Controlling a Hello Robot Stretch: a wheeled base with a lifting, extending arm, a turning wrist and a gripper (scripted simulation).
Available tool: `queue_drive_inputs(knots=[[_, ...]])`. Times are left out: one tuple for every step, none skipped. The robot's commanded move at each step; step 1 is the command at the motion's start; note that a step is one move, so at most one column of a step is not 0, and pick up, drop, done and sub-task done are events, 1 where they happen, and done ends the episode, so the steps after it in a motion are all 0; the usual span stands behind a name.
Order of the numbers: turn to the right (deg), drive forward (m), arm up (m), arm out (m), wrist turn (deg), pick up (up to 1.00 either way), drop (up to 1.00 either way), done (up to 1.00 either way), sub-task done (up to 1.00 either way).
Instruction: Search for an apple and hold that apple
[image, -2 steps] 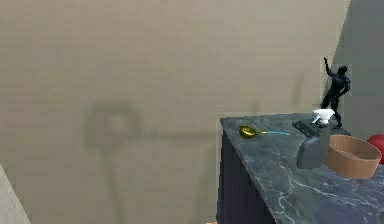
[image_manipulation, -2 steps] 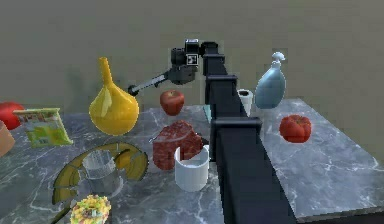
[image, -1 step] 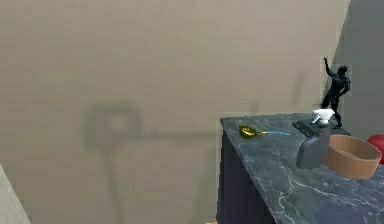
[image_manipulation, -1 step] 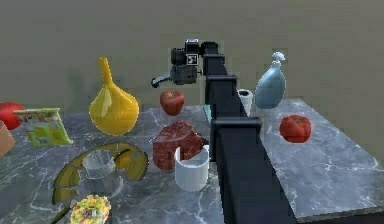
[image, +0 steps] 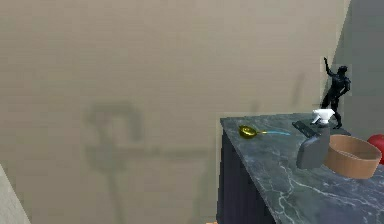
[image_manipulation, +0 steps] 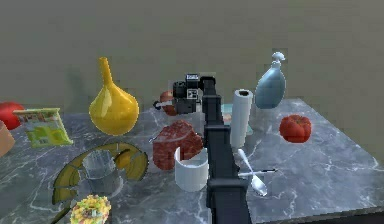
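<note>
On the dark marble counter (image_manipulation: 330, 160), the arm rises from the bottom edge of the arm side view. Its gripper (image_manipulation: 175, 100) sits at the far end beside the white marker squares. A small reddish-brown round thing (image_manipulation: 165, 97) lies on the counter right at the gripper's far end, so I cannot tell whether the gripper holds anything. A red round fruit (image_manipulation: 295, 128) rests on the counter at the right. Another red round thing (image_manipulation: 8, 114) shows at the left edge. In the forward view, a red round thing (image: 377, 148) peeks in at the right edge.
Around the arm stand a yellow vase (image_manipulation: 112, 105), a paper towel roll (image_manipulation: 240, 118), a blue bottle (image_manipulation: 270, 85), a white mug (image_manipulation: 190, 170) and a dark red lump (image_manipulation: 176, 140). The forward view has a black statue (image: 337, 95), a brown bowl (image: 352, 156) and a bare wall at the left.
</note>
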Motion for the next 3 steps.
queue_drive_inputs(knots=[[0.0,0.0,0.0,0.0,0.0,1.0,0.0,0.0,0.0],[0.0,0.0,0.1,0.0,0.0,0.0,0.0,0.0,0.0],[0.0,0.0,0.0,0.0,0.0,0.0,0.0,1.0,0.0]])
